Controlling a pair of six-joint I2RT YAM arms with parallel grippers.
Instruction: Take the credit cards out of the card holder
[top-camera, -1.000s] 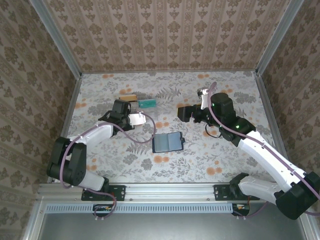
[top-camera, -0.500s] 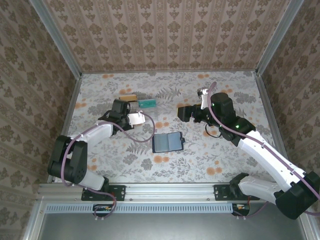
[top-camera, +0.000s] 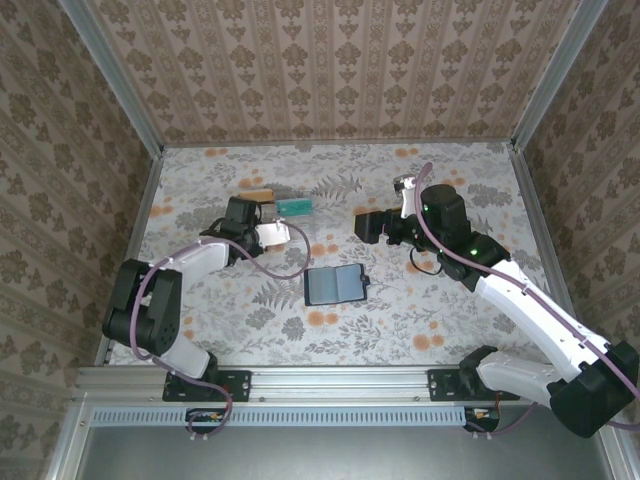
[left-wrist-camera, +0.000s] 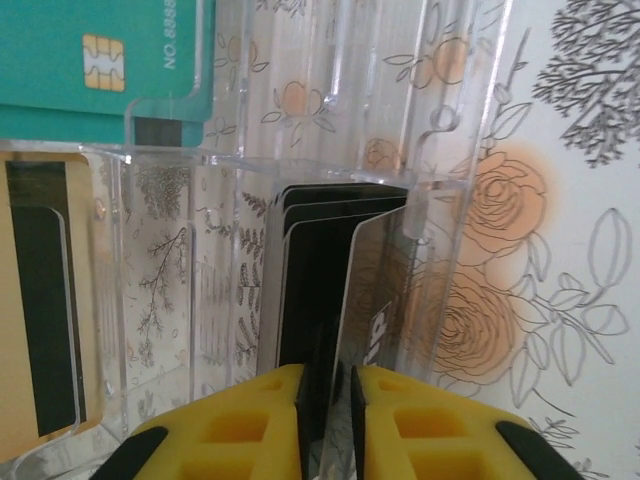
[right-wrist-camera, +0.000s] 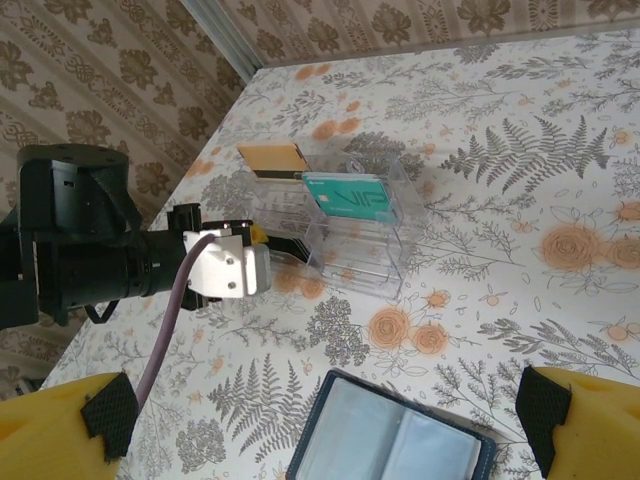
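Left claw (left-wrist-camera: 327, 378) at tray (left-wrist-camera: 330, 160), floral tabletop (top-camera: 400, 310), patterned walls (top-camera: 330, 70)

The top view looks down from behind my bases over the whole surface (top-camera: 450, 320). My left wrist camera sits close to the clear tray (left-wrist-camera: 440, 150); my right wrist camera sees it from farther.

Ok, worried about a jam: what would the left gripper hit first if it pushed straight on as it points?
Likely the black cards standing in the clear tray, directly ahead of the left gripper; depth unclear.
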